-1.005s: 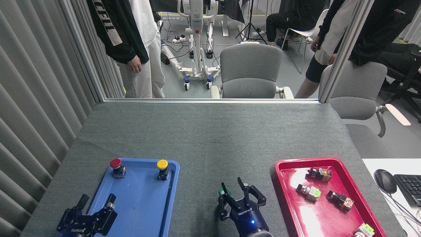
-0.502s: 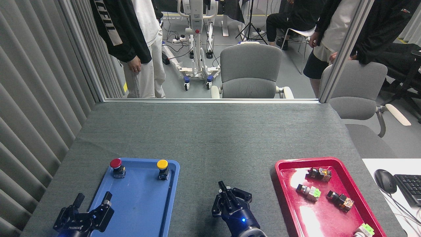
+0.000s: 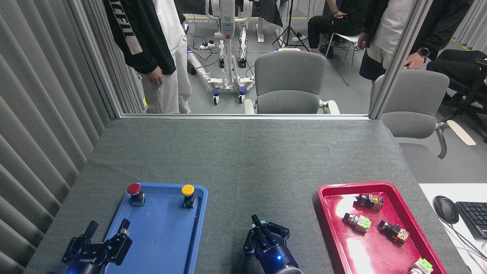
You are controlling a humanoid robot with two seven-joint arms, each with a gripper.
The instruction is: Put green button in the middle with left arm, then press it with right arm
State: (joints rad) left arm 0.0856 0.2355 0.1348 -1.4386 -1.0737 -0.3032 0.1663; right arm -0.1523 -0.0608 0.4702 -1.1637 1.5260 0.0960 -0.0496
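Closing up since a second ago: right gripper (image 3: 258,224) going from wide open fingers around the green cap to fingers pinched tight together, and sliding a little to the left and nearer. Pressing down now, most likely, with the closed tips sitting right on the green button (image 3: 262,220). Holding nothing, just pushing with shut fingers. Showing only a tiny bit of green cap beside the fingertips, with the rest hiding under the claw. Sitting on the bare grey cloth in the middle (image 3: 243,160), between the blue tray (image 3: 163,243) on the left and the red tray (image 3: 335,228) on the right, near the front edge. Looking like step one is done and step two is happening. Resting low at the near left, over the left edge of the blue tray, left gripper (image 3: 106,231) with fingers apart and nothing between them. Staying put in the far part of the blue tray: red button (image 3: 134,188) and yellow button (image 3: 187,189). Lying in the red tray: several small switches (image 3: 357,222). Guessing about the button: small, light and hard, with a smooth round cap that could be slippery. Tipping over or scooting away easily if pushed from the side. Pushing best straight down on the top of the dome. Grabbing best by the flat sides of the blocky body, not the round cap. Standing behind the far table edge: people and grey chairs (image 3: 289,82).
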